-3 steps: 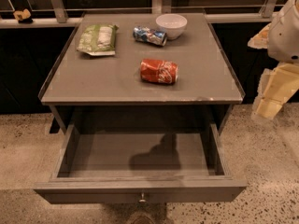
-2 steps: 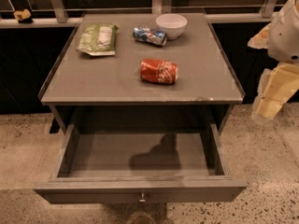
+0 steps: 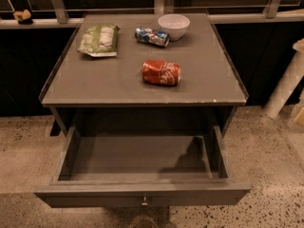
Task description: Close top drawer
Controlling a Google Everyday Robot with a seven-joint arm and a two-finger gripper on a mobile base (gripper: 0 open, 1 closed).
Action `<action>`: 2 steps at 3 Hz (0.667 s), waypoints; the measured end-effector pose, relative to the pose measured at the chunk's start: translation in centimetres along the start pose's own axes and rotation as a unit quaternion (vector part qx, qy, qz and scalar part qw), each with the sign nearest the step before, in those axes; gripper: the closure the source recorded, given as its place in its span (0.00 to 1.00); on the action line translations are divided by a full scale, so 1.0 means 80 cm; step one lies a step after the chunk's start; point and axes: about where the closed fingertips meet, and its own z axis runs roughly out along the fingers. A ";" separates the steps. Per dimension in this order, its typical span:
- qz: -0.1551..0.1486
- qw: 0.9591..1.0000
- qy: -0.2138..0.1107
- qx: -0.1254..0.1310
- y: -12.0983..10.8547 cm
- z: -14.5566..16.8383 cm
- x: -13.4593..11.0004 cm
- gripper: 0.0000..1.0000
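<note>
The top drawer (image 3: 142,194) juts forward under the tabletop (image 3: 95,84) holding a bowl (image 3: 174,25); gripper (image 3: 299,117) far right.

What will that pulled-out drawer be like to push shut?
The top drawer looks like rigid wood, so it should slide rather than flex. It is empty, so probably light. Being wide, an off-centre push away from its knob might skew it. The gripper is barely in view; only a fingertip shows at the right edge.
</note>
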 end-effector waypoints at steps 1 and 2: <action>0.040 0.999 -0.007 0.033 -0.010 -0.007 0.059 0.00; 0.033 0.998 -0.008 0.061 -0.013 -0.015 0.089 0.00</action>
